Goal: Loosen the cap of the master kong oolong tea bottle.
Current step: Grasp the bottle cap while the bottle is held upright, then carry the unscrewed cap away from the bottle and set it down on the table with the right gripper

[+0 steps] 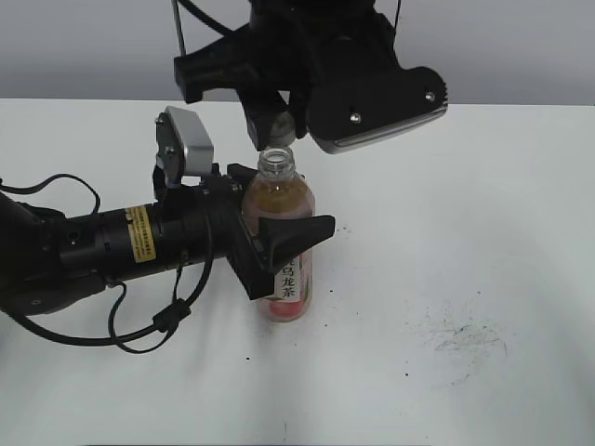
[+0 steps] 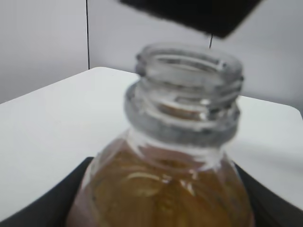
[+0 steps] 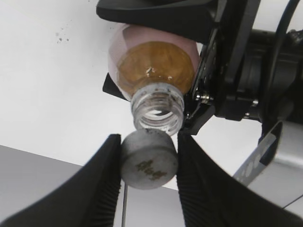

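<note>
Above the open neck, my right gripper [image 3: 147, 163] pinches the cap [image 3: 149, 160], already off. Left gripper [image 1: 279, 243] clamps the bottle [image 1: 282, 209] upright on table [image 1: 483, 232]. Risk: cap slips, or bottle gets nudged & tea spills.

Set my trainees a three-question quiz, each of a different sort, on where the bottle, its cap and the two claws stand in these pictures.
1. True or false: the cap is screwed onto the bottle.
2. Multiple choice: which claw grips the bottle's body? A) the left claw B) the right claw C) neither
3. Fill in: the tea reaches up to about the bottle's ____, and the neck above it is clear.

Key:
1. False. The cap is off, pinched between the right claw's fingers just beside the open mouth.
2. A. The left claw clamps the upright bottle from the side on the white table.
3. Shoulder.
</note>
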You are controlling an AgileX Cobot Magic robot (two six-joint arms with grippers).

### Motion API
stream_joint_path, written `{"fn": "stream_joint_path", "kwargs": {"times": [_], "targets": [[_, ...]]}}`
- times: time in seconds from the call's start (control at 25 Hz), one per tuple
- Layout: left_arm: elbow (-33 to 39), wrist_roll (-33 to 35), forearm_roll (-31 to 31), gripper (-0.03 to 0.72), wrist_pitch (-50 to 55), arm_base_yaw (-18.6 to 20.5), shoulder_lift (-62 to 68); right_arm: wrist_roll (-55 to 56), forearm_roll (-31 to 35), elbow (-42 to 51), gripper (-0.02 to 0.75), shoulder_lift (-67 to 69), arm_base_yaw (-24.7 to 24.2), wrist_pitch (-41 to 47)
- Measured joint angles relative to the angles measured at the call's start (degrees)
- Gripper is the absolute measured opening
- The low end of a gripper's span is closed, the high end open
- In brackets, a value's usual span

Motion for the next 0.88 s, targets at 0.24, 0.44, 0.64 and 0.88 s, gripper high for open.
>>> {"fn": "stream_joint_path", "kwargs": {"times": [0.24, 0.44, 0.64, 0.88], "targets": [[0.0, 0.0, 0.05, 0.445, 0.0, 0.0, 0.0, 14.39, -4.71, 0.0, 0.27, -0.16, -0.7, 0.0], [0.0, 0.0, 0.02, 0.445, 0.0, 0.0, 0.0, 37.23, -7.45, 0.0, 0.27, -0.99, -5.4, 0.0], [0.0, 0.0, 0.02, 0.445, 0.0, 0.0, 0.0, 63.23, -6.56, 5.19, 0.27, -1.12, -13.83, -0.18], [0.0, 0.0, -0.01, 0.445, -0.04, 0.0, 0.0, 83.7, 2.46, 18.05, 0.27, 0.06, -21.23, -0.18]]}}
